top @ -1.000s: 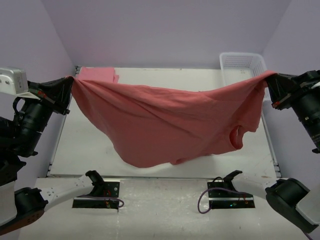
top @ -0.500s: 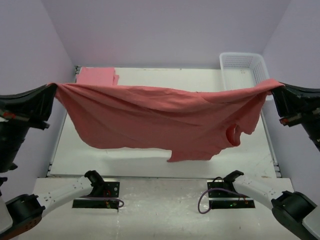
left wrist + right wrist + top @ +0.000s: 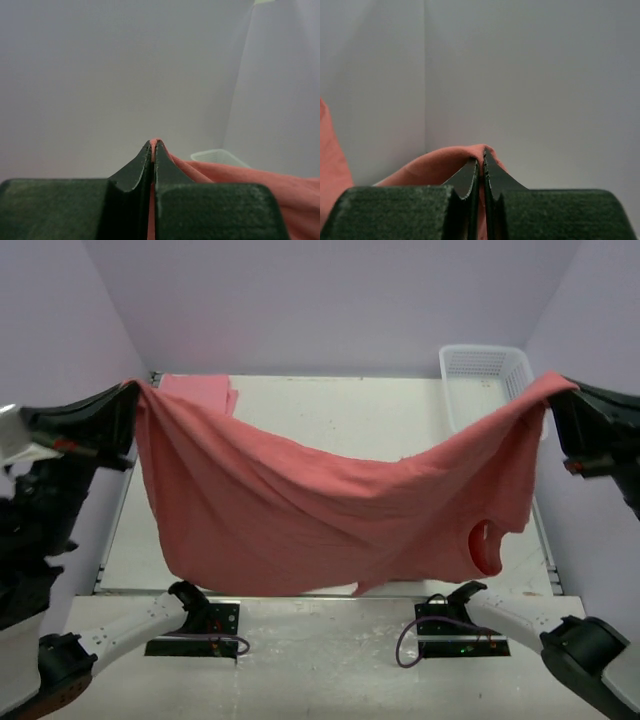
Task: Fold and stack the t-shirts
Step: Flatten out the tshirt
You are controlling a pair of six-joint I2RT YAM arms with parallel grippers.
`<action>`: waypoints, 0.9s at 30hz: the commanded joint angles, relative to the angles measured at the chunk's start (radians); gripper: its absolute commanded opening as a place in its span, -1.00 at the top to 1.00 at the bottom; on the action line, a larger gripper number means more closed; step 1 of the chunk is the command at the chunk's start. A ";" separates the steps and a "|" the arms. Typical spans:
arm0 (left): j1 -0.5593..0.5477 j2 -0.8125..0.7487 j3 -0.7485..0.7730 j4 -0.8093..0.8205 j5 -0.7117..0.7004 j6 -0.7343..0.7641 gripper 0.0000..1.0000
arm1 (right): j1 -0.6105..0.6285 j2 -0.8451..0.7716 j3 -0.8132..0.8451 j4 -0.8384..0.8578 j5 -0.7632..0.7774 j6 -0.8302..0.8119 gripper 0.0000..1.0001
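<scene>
Overhead only, red t-shirt sags between left gripper and right gripper pinching it.

Top camera looks down from behind; wrist cameras face outward, sharing the red t-shirt.

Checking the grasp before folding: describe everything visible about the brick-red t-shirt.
The brick-red t-shirt is soft, creased cotton-like fabric, hanging spread in the air between two corners. The left gripper is shut on one corner, the right gripper on the other. Its top edge sags in the middle; the neck opening hangs low toward the right. Whether it touches the table is unclear.
</scene>
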 commanded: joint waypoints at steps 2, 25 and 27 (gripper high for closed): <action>0.003 0.232 -0.096 0.148 -0.231 0.130 1.00 | 0.000 0.304 0.119 0.060 0.130 -0.102 1.00; 0.632 1.382 0.269 0.373 0.156 0.025 0.19 | -0.419 1.189 0.328 0.222 -0.271 -0.039 -0.13; 0.641 1.415 0.280 0.404 0.143 -0.011 -0.49 | -0.422 1.208 0.335 0.227 -0.251 -0.024 -0.84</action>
